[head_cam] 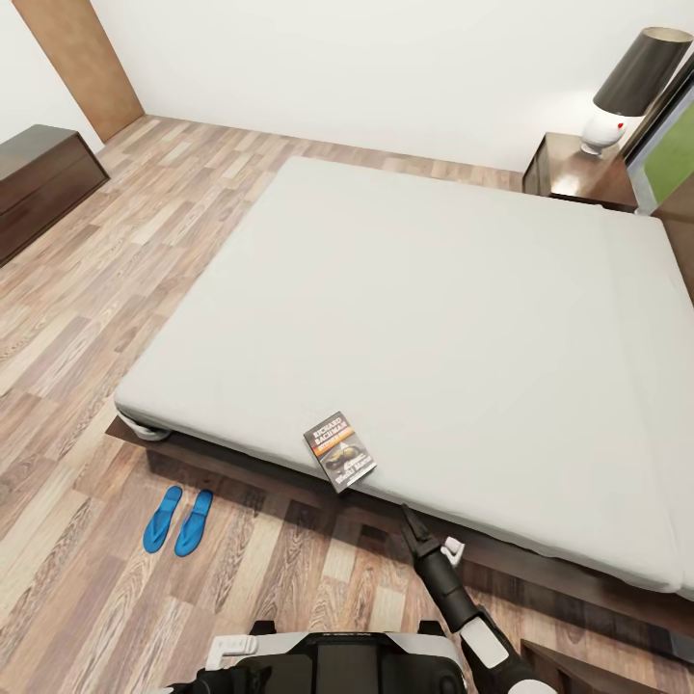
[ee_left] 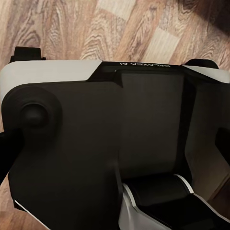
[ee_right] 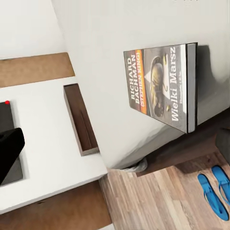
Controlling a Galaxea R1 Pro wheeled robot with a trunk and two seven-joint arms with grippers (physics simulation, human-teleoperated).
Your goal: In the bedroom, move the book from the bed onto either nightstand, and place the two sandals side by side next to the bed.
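The book (head_cam: 339, 453), a dark paperback with an orange band, lies at the near edge of the bed's pale mattress (head_cam: 424, 299), one corner slightly over the edge. The right wrist view shows the book (ee_right: 160, 86) close up on the mattress (ee_right: 96, 43). My right gripper (head_cam: 414, 525) hovers over the floor just short of the bed frame, pointing at the book; its fingers read as one dark wedge. Both blue sandals (head_cam: 179, 520) lie side by side on the floor near the bed's front left corner, also seen as sandals (ee_right: 214, 193). A nightstand (head_cam: 575, 173) stands at the far right.
A lamp (head_cam: 627, 92) with a dark shade stands on the nightstand. A long dark dresser (head_cam: 39, 183) lines the left wall, beside a wooden door (head_cam: 82, 58). Wood-plank floor (head_cam: 106, 318) lies open left of the bed. The left wrist view shows my own dark body (ee_left: 96, 153) over floor.
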